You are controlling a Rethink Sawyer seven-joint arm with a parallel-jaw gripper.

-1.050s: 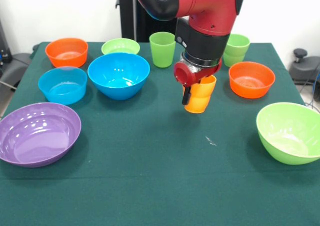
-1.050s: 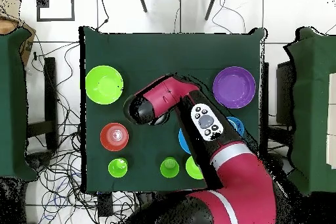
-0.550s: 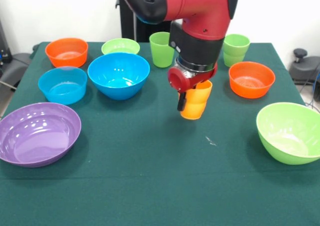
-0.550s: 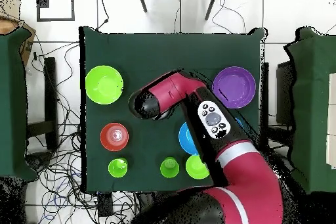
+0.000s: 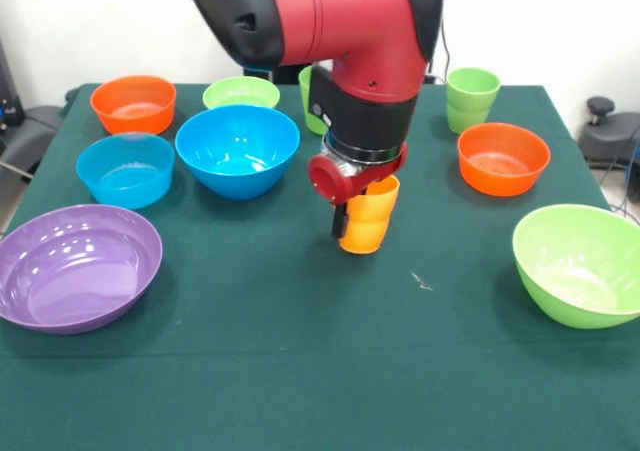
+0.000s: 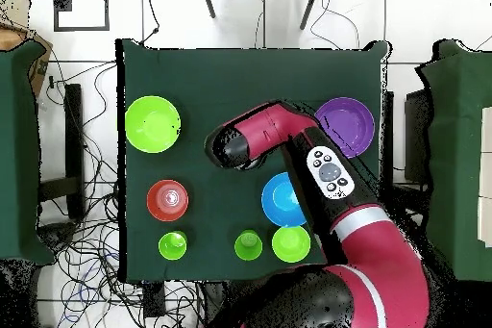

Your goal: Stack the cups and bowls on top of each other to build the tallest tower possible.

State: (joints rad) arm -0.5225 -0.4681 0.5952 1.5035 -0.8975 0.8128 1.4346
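Nothing that could be called a tower stands yet, apart from what looks like two green cups [image 5: 473, 98] nested one in the other, far behind the claw [image 5: 362, 219] toward the right of the front view. The claw is clamped on an orange cup [image 5: 369, 214], gripping it near the rim with one dark finger down its outer wall, and the cup hangs upright just above the green surface [image 5: 300, 371] at about its middle, touching nothing else. Every other piece sits singly on the cloth: the big blue bowl [image 5: 238, 149] is the nearest thing to the claw, just to its left and a little behind; the light blue bowl [image 5: 125, 168] lies further left, with an orange bowl [image 5: 133, 102] and a small lime bowl [image 5: 241, 93] behind those. The purple bowl [image 5: 75, 265] is well away to the left and nearer the camera, a second orange bowl [image 5: 503, 157] lies to the right of the claw, and the large lime green bowl [image 5: 580, 263] sits well to the right and forward. Another green cup [image 5: 307, 101] is mostly hidden behind the arm. In the overhead view the arm [image 6: 288, 141] covers the carried cup entirely. Judging by this, the job is at its very start: one cup is in transit, no base has clearly been chosen, and nearly all the stacking remains
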